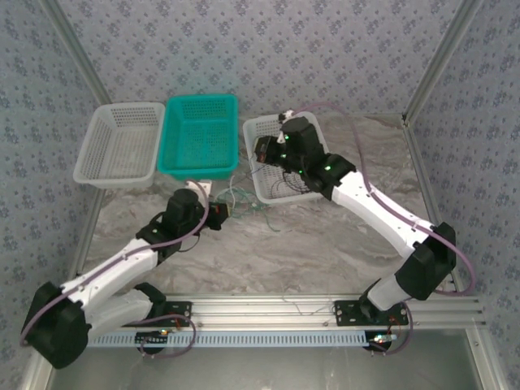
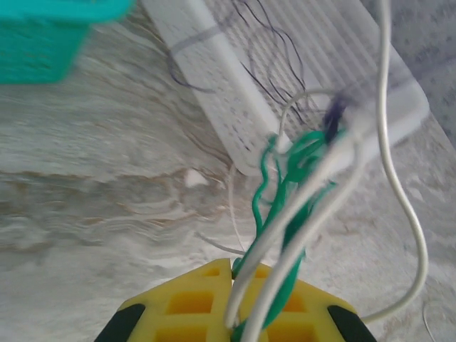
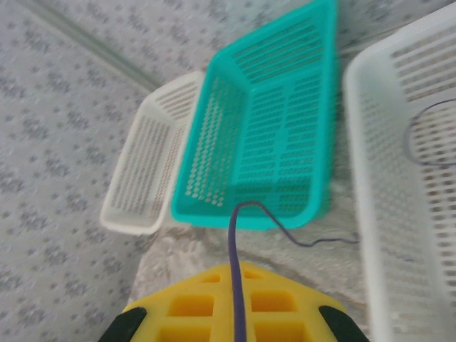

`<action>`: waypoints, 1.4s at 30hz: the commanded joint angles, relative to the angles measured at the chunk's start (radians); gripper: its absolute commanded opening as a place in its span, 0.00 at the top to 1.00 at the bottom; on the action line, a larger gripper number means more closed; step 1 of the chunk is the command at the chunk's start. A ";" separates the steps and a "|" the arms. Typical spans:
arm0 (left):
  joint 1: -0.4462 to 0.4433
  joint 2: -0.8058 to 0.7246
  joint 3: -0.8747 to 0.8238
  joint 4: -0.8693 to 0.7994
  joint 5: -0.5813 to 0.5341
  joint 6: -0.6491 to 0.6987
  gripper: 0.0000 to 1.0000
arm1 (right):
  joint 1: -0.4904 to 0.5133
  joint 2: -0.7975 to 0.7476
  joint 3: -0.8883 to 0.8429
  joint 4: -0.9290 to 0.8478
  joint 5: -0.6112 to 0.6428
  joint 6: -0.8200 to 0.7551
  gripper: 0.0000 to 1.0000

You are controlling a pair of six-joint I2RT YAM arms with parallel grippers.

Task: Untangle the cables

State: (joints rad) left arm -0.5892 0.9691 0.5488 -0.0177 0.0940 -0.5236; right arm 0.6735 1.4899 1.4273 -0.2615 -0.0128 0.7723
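Over marbled tabletop (image 2: pixel 85 185), my left gripper (image 2: pixel 232 285) pinches green and cream cables (image 2: pixel 288 206), my right gripper (image 3: pixel 239 299) a purple cable (image 3: pixel 234 235); pulling apart could cinch what looks like a tangle (image 2: pixel 308 151).

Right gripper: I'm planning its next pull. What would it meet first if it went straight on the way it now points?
Probably the teal basket: the right gripper, fingers shut on a purple cable, points at its near wall. Depth is unclear, so how soon is hard to tell.
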 commanded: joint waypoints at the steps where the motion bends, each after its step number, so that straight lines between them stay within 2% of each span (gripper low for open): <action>1: 0.077 -0.074 -0.024 -0.185 -0.108 -0.044 1.00 | -0.088 -0.108 -0.020 -0.011 0.052 0.018 1.00; 7: 0.197 -0.143 -0.045 -0.252 -0.102 -0.052 1.00 | -0.194 -0.181 -0.065 -0.029 0.114 0.013 1.00; 13: 0.247 -0.101 -0.024 -0.270 -0.084 -0.036 1.00 | -0.264 -0.184 0.032 -0.004 0.022 -0.070 1.00; 19: 0.247 -0.070 -0.038 -0.190 -0.033 -0.042 1.00 | -0.265 -0.016 0.327 -0.033 -0.139 -0.172 1.00; 23: 0.246 -0.076 -0.046 -0.148 0.015 -0.031 1.00 | -0.268 0.101 0.485 -0.072 -0.168 -0.192 1.00; 27: 0.245 -0.099 -0.041 -0.137 0.051 -0.012 1.00 | -0.275 0.190 0.549 -0.093 -0.194 -0.197 1.00; 33: 0.244 -0.118 -0.034 -0.155 0.046 -0.005 1.00 | -0.273 0.283 0.425 -0.129 -0.196 -0.198 1.00; 37: 0.244 -0.109 -0.030 -0.148 0.045 -0.010 1.00 | -0.258 0.343 0.231 -0.127 -0.077 -0.190 1.00; 38: 0.244 -0.107 -0.030 -0.144 0.044 -0.009 1.00 | -0.255 0.364 0.219 -0.144 -0.055 -0.215 0.97; 39: 0.244 -0.104 -0.028 -0.146 0.043 -0.007 1.00 | -0.250 0.384 0.230 -0.187 -0.022 -0.243 0.87; 42: 0.243 -0.085 -0.002 -0.188 0.002 0.001 1.00 | -0.230 0.407 0.333 -0.374 0.088 -0.302 0.36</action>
State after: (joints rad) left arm -0.3470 0.8715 0.5014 -0.1860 0.1173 -0.5430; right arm 0.4225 1.9171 1.6779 -0.4713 -0.0528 0.5461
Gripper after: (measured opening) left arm 0.053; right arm 0.443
